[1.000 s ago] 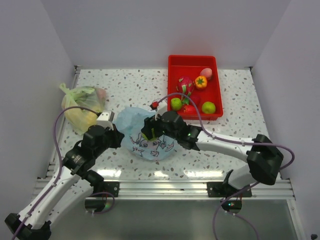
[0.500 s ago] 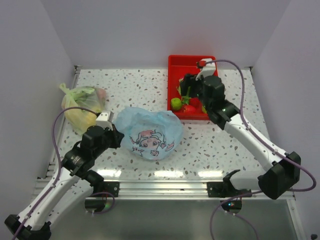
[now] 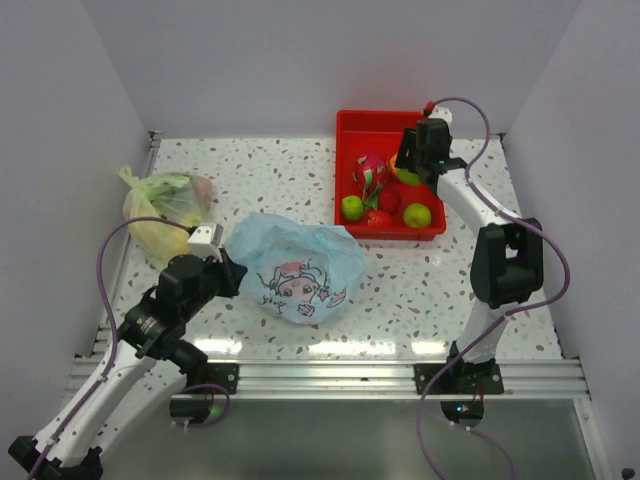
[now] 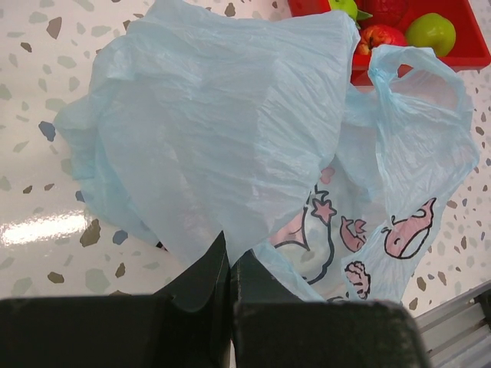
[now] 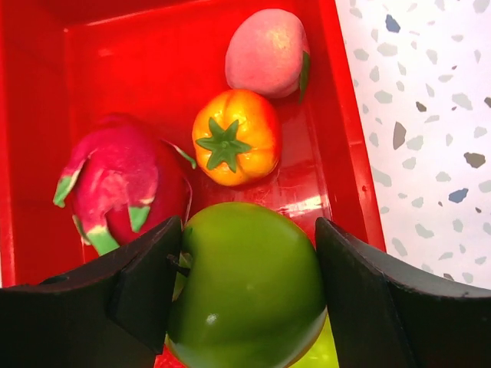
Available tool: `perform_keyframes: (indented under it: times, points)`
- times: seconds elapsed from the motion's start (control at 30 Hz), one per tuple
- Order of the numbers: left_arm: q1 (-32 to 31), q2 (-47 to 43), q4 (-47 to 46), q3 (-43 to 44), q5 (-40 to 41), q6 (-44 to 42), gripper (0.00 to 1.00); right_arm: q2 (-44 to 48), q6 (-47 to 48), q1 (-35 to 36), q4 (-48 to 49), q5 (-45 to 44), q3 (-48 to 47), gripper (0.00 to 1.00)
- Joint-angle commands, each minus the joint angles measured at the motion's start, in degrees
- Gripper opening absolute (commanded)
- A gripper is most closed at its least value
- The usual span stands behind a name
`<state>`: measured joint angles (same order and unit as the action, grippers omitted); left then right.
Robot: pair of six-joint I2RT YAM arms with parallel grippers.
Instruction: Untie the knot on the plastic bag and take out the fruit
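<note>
Status: right gripper [image 3: 409,171] is hovering over the far half of the red tray [image 3: 385,116], fingers pressing on both sides of a round green fruit [image 5: 245,284]. Left gripper [image 4: 229,264] is holding its fingers together on a fold of the plastic bag [image 3: 300,270], which is lying slack mid-table, left of the tray. No knot is showing; one handle loop [image 4: 418,73] is lying open. Whether any fruit is remaining inside, I cannot tell.

Risks I am noting:
- Height of the green fruit above the tray floor is not readable. If it is being released from high up, the round body is likely to be bouncing or rolling, knocking the orange fruit [image 5: 234,138] or the dragon fruit [image 5: 115,184] just beside it, or hopping over the low right wall onto the table [image 3: 430,290].
- The tray is getting crowded; the fruit may be settling on top of a neighbour and then sliding off.
- The left pinch is sitting on thin film only. Any pull is risking a stretch or tear, or dragging the whole bag toward the near edge.
</note>
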<state>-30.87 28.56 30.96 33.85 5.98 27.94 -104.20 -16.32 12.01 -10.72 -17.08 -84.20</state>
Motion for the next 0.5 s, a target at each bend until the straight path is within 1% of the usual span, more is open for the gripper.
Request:
perform_keyframes:
  times: [0.0, 0.03, 0.07, 0.1, 0.23, 0.27, 0.37, 0.47]
  points:
    - [0.2, -0.87, -1.87, -0.71, 0.17, 0.71, 0.0, -1.61, -2.23, -0.58, -3.95, -0.85, -5.79, 0.7]
    - [0.2, -1.13, -1.87, -0.71, 0.26, 0.71, 0.0, -1.88, -2.32, -0.58, -4.48, -0.94, -6.14, 0.9]
    - [0.2, -1.31, -1.87, -0.71, 0.26, 0.8, 0.0, -1.71, -2.49, -0.58, -5.7, -0.68, -6.67, 0.96]
    - [0.2, -1.48, -1.78, -0.71, 0.44, 0.8, 0.0, -1.27, -2.58, -0.58, -6.24, -0.15, -6.76, 0.99]
    - [0.2, -2.01, -1.78, -0.71, 0.61, 0.88, 0.0, 3.03, -2.58, -0.58, -6.06, 0.73, -4.66, 0.99]
    - [0.2, -2.1, -1.78, -0.71, 0.61, 0.88, 0.0, 3.91, -2.67, -0.58, -7.28, 0.91, -4.39, 0.99]
    - [0.2, -2.98, -1.17, -0.45, 2.54, 1.84, 0.0, 8.91, -2.93, -0.58, -9.49, 2.75, -2.91, 0.99]
    - [0.2, -4.56, -0.03, 0.16, 4.74, 2.9, 0.0, 16.12, -3.02, -0.58, -11.16, 5.3, -0.54, 0.98]
